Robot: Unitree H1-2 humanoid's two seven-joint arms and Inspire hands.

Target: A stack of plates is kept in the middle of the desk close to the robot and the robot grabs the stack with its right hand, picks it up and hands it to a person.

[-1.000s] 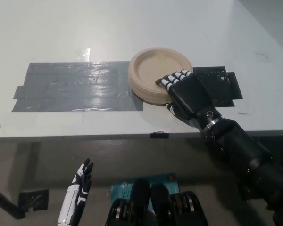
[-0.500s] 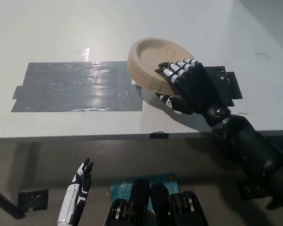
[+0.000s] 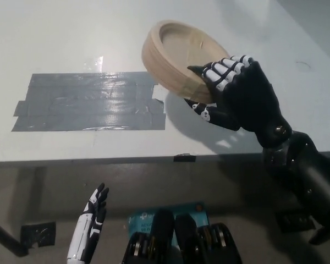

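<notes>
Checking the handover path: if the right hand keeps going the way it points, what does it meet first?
Nothing visible: the right hand, holding the plates, points up-left over bare desk. Depth is unclear.

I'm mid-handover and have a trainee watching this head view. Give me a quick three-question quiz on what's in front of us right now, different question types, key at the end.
1. True or false: the stack of plates lies flat on the desk.
2. Which robot hand holds the stack? A) the white left robot hand B) the black right robot hand C) neither
3. Fill in: the dark grey tape patch on the desk lies to the picture's ____ of the stack.

Key
1. False: it is tilted and lifted, casting a shadow on the desk.
2. B: its fingers curl over the near rim; the left hand hangs open below the desk edge.
3. Left.
</notes>
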